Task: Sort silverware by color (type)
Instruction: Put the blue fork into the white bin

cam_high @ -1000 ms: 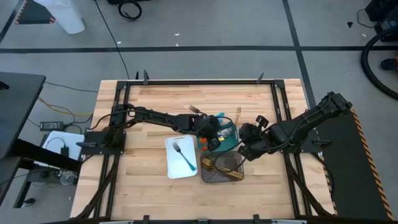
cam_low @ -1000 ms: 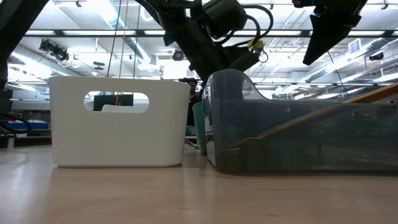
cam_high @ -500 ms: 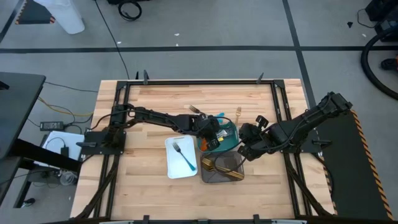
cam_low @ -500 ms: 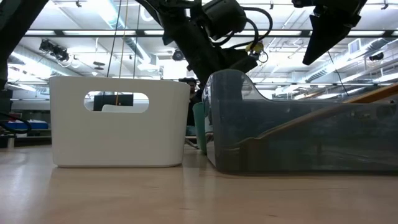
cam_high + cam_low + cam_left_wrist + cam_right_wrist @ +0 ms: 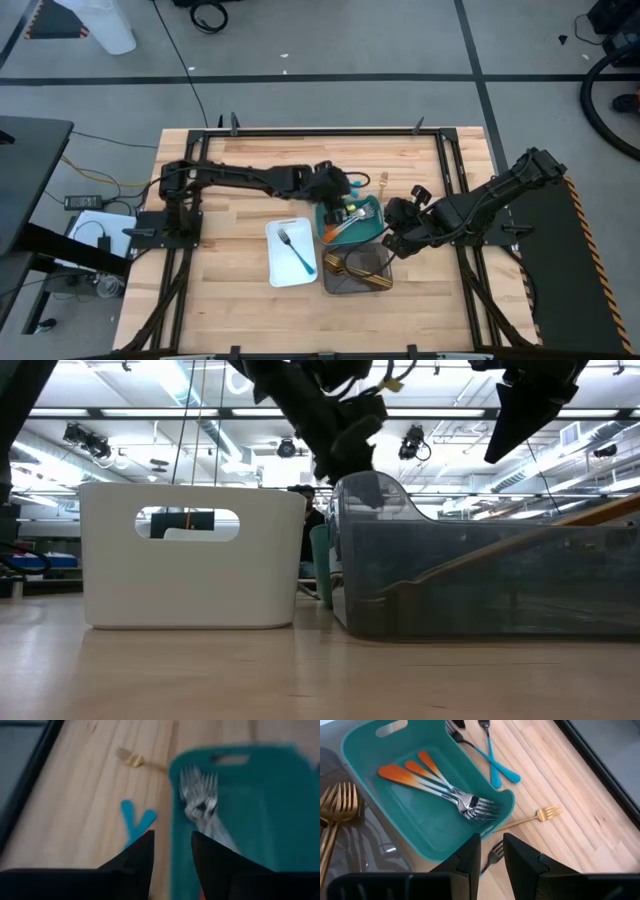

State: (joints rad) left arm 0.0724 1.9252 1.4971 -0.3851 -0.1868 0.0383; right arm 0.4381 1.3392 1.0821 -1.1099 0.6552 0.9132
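The orange-handled forks [image 5: 440, 782], 3 of them, lie side by side in the teal tray [image 5: 365, 742], heads bunched near its far rim. A moment ago the left gripper [image 5: 335, 190] sat low over that tray; now it has lifted back toward the tray's far edge with its fingers spread and empty, so I judge a fork has just been dropped in and that sort step is done. Still loose on the wood beside the tray are 3 blue-handled forks [image 5: 492, 757], 2 of them crossed, and a gold fork [image 5: 532, 819]. The white tray [image 5: 290, 255] holds 1 blue fork, the grey tray [image 5: 358, 268] gold ones. The right gripper [image 5: 397, 228] waits just beside the teal tray, fingers narrowly parted, holding nothing. The left wrist view is smeared, and the grey tray's count is unclear
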